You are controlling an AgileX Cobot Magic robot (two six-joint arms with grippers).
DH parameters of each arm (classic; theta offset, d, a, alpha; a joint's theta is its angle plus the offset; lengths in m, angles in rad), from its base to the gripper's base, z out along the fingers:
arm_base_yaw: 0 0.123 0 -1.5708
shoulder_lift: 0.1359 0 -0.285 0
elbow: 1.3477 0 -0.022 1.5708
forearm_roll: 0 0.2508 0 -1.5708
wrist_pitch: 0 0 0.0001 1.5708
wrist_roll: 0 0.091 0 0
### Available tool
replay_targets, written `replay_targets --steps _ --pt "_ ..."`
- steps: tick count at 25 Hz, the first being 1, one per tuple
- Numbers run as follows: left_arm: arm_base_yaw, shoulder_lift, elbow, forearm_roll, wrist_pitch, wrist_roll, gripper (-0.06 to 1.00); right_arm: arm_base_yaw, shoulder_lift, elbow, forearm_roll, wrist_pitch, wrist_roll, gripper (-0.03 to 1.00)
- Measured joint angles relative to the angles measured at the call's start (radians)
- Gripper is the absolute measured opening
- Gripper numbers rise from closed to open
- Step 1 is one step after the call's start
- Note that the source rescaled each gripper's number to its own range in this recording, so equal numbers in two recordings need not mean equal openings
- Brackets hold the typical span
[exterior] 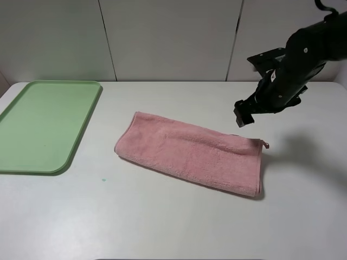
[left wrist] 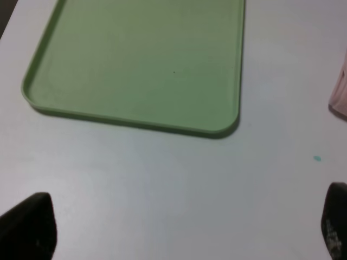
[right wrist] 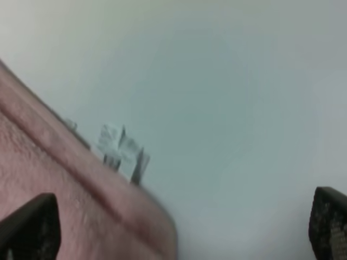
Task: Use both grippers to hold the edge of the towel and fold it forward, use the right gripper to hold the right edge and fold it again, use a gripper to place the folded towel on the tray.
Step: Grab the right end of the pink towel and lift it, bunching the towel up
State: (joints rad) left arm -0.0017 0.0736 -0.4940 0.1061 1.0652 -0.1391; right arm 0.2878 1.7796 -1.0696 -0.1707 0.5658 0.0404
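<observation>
The pink towel (exterior: 190, 153) lies folded once into a long band across the middle of the white table. A small loop tag sticks out at its far right corner (right wrist: 122, 149). My right gripper (exterior: 245, 116) hangs open and empty in the air just above and behind that right end; its fingertips (right wrist: 32, 227) show wide apart in the right wrist view over the towel's edge (right wrist: 65, 206). The green tray (exterior: 43, 122) lies empty at the left. My left gripper (left wrist: 184, 227) is open and empty over bare table near the tray (left wrist: 135, 65), out of the exterior high view.
A small green speck (exterior: 103, 180) marks the table in front of the tray. A grey panelled wall (exterior: 173, 38) stands behind the table. The right arm's shadow (exterior: 309, 154) falls on the table to the right of the towel.
</observation>
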Motion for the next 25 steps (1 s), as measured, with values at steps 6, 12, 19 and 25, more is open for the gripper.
replay_targets --steps 6,12,19,25 --pt "0.000 0.000 0.000 0.000 0.000 0.000 0.98 0.000 -0.115 -0.017 0.082 0.163 0.156 1.00" --pt "0.000 0.000 0.000 0.000 0.000 0.000 0.98 0.000 -0.133 -0.018 0.100 0.318 0.411 1.00" --pt "0.000 0.000 0.000 0.000 0.000 0.000 0.98 0.000 -0.069 0.044 0.134 0.296 0.532 1.00" --pt "0.000 0.000 0.000 0.000 0.000 0.000 0.98 0.000 -0.052 0.131 0.286 0.187 0.425 1.00"
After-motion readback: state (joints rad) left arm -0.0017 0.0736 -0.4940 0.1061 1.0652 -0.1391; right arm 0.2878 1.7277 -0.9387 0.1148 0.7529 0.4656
